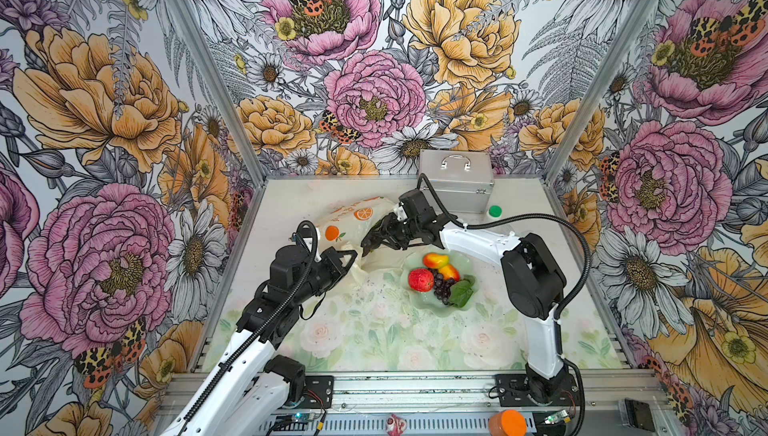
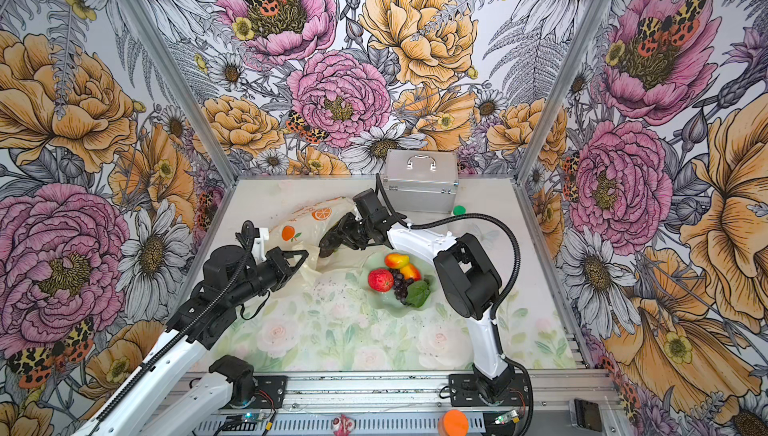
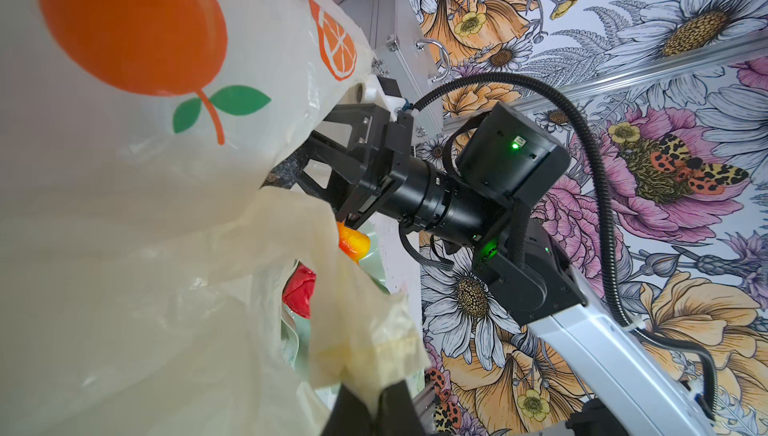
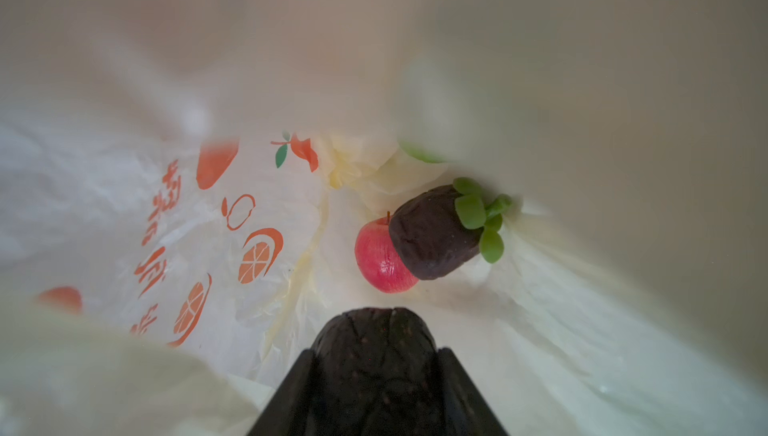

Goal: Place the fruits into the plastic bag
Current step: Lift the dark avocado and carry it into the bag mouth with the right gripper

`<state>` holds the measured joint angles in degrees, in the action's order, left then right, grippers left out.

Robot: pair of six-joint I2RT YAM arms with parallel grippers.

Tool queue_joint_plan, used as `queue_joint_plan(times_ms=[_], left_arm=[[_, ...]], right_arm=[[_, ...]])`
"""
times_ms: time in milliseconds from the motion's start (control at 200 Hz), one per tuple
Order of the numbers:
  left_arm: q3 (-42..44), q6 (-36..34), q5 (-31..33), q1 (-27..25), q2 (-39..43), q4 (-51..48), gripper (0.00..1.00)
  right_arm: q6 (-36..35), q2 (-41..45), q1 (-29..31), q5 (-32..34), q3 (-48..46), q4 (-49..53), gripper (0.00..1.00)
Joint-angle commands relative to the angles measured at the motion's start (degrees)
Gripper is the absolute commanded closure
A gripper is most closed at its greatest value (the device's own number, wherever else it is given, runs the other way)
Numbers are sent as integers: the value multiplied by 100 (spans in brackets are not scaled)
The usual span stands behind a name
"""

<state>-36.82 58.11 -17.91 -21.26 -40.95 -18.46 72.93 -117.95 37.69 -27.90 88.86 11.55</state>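
the floppy plastic bag (image 1: 348,225) lies mid-frame in a top view, the left end effector (image 1: 354,256) clamped on its rim. the right end effector (image 1: 368,248) pinches the avocado (image 4: 374,330), likely light and firm, inside it.

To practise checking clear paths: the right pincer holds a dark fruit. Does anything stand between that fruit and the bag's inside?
Nothing visible does. The right pincer and its avocado are inside the plastic bag, whose mouth the left pincer holds up. Ahead is bare bag floor; the apple and a dark leafy-topped fruit lie deeper.

Silver case (image 1: 456,180), green cap (image 1: 495,210), pale green scalloped dish (image 1: 465,263)
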Motion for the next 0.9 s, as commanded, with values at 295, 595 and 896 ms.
queue_joint_plan(times_ms=[295, 595, 896], left_arm=[[-227, -18, -262, 1, -162, 349, 100], [-255, -30, -324, -1, -337, 415, 100], [-257, -30, -332, -1, -414, 459, 100]], right_arm=[[747, -739, 36, -31, 609, -706, 51], [1194, -1206, 45, -446, 1049, -1671, 36], [1183, -1197, 45, -538, 1047, -1832, 14]])
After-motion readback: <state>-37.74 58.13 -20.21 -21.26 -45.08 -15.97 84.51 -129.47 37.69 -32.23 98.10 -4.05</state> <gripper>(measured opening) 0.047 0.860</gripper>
